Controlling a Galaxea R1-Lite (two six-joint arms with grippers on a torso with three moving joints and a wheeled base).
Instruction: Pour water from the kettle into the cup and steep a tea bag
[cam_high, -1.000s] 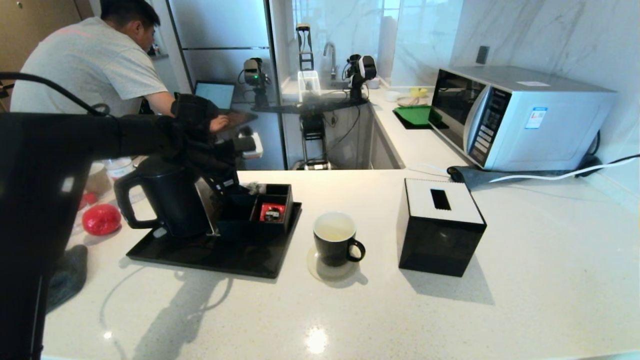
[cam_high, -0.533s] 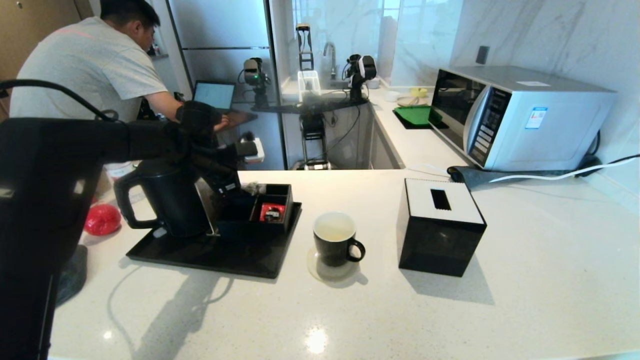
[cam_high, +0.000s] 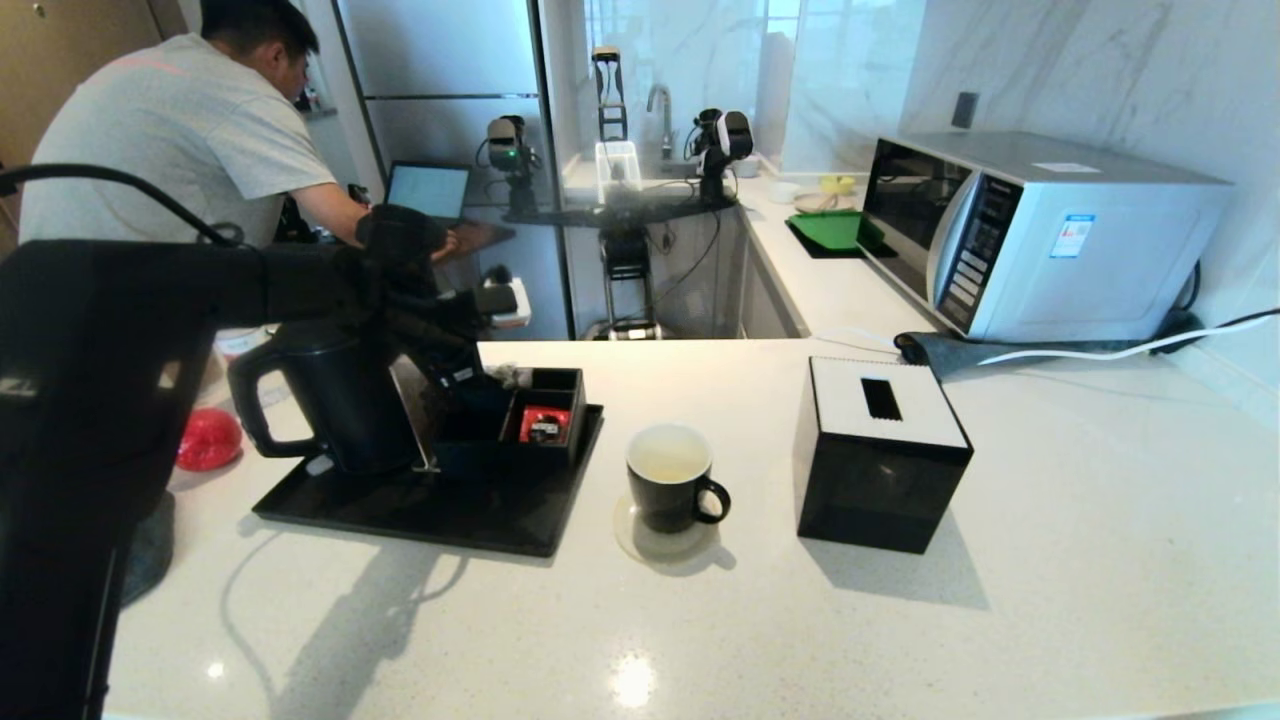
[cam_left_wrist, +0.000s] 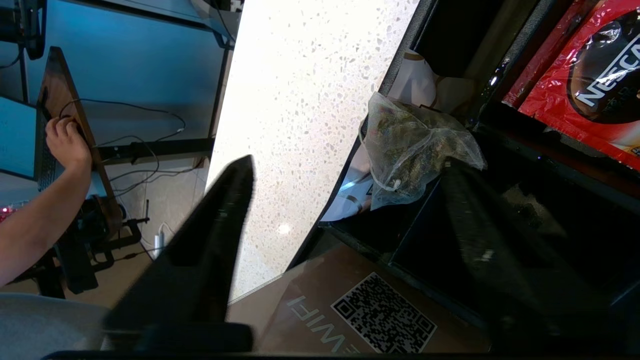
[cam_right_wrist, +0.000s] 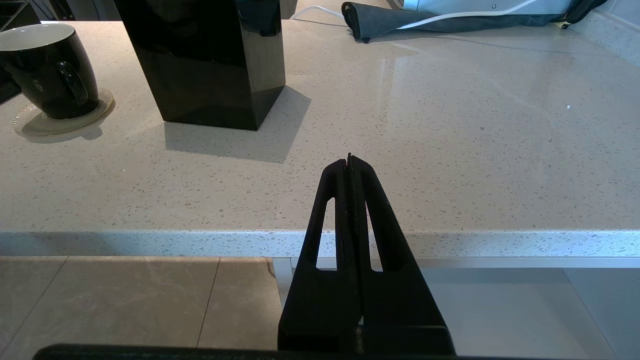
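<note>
The left gripper (cam_left_wrist: 345, 165) hangs over the back of the black compartment box (cam_high: 545, 405) on the flat black tray (cam_high: 420, 505), fingers (cam_left_wrist: 220, 210) spread wide. Between them, in the left wrist view, lies the tiny grey-green mesh tea bag (cam_left_wrist: 415, 145), bunched in a rear compartment of the box and resting against its black divider. One finger stands out over the pale speckled counter (cam_high: 800, 620), the other over the box; neither touches the pouch. A shiny red sachet (cam_left_wrist: 580, 75) fills the neighbouring compartment, and a brown card with a QR code (cam_left_wrist: 370, 310) stands just beside the box.

Over to the tall matte black kettle (cam_high: 335, 400): upright on the tray, loop handle facing away from the box, lid on. The small black mug with the white inside (cam_high: 672, 488) sits on a clear round coaster (cam_high: 640, 540) just off the tray, well apart from the tea bag (pale liquid seems to lie inside, though it is hard to tell). A black tissue box with a white top (cam_high: 880, 455) stands near it.

The right gripper (cam_right_wrist: 349, 162) idles off the counter's front edge, fingers pressed together.
</note>
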